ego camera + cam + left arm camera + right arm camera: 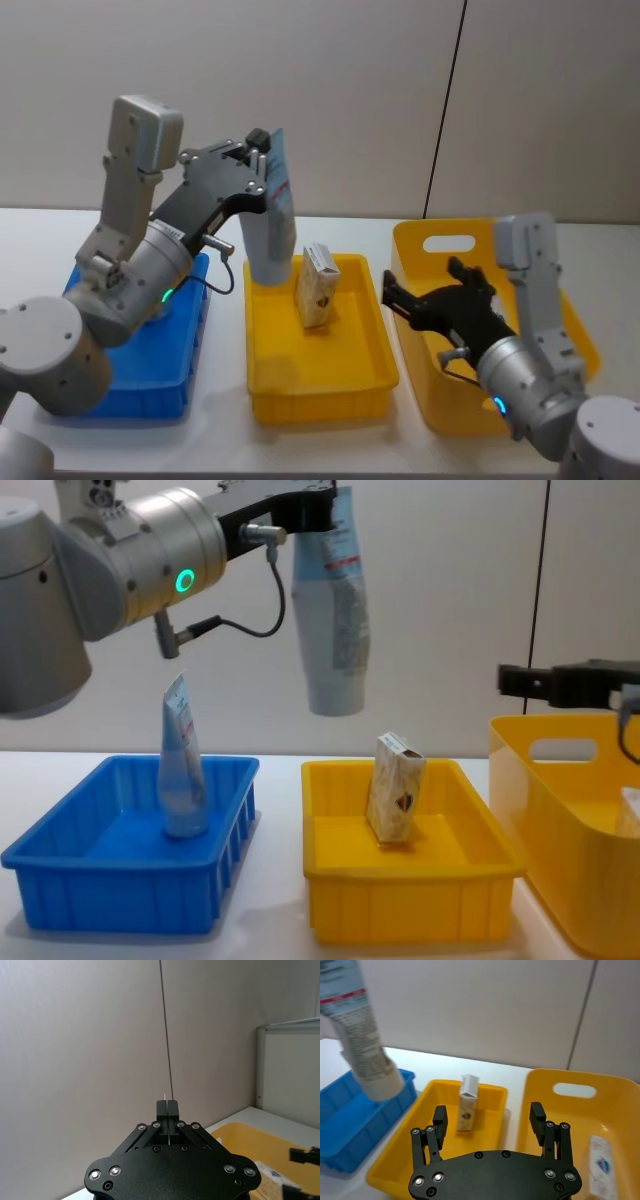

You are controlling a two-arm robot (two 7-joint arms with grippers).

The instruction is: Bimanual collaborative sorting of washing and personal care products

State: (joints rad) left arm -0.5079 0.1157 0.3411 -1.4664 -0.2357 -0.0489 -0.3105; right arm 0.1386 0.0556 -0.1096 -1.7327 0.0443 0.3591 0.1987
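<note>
Tube (330, 620) in L pincer (169, 1105); chest view: 2nd tube (183, 770), blue bin (100, 890).

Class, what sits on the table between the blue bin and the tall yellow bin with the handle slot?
A shallow yellow tray with a beige carton standing in it, seen in the head and chest views.

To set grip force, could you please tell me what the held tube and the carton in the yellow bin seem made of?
The tube, held by the left pincer, looks like soft glossy plastic: flat crimped end, smooth sheen. The carton looks like matte cardboard: sharp folds, open flap.
</note>
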